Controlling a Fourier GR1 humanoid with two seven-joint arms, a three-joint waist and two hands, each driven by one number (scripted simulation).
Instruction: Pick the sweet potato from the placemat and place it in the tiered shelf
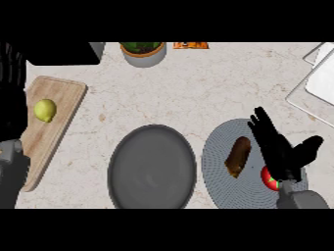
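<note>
Hovering over the round grey placemat (220,147) near the counter's (198,93) front right, the robot's right hand (279,147) holds its black fingers straight and spread, grasping nothing, with the thumb splayed out toward the right edge. The sweet potato (238,157), brown and elongated, lies on the middle of the placemat just beside the hand's fingers, on their left; whether they touch it cannot be told. A red tomato with a green top (270,178) sits at the placemat's front right part, partly hidden beneath the hand's wrist. To the placemat's left, near the counter's front edge, stands a dark grey plate (152,167), holding nothing. A wooden cutting board (57,105) runs slantwise along the counter's left side and carries a yellow-green lemon (45,110) on its rear half. The left forearm (3,171) shows at the front left corner, overlapping the board's front end; its black hand is in view at the left edge. At the rear edge sits a grey pot with green leaves (143,52), with a small orange item (191,45) just to its right, too cut off to identify. A dark boxy object (61,53) occupies the rear left. The tiered shelf (328,83), white and wire-framed, stands at the rear right corner, well apart from the sweet potato.
</note>
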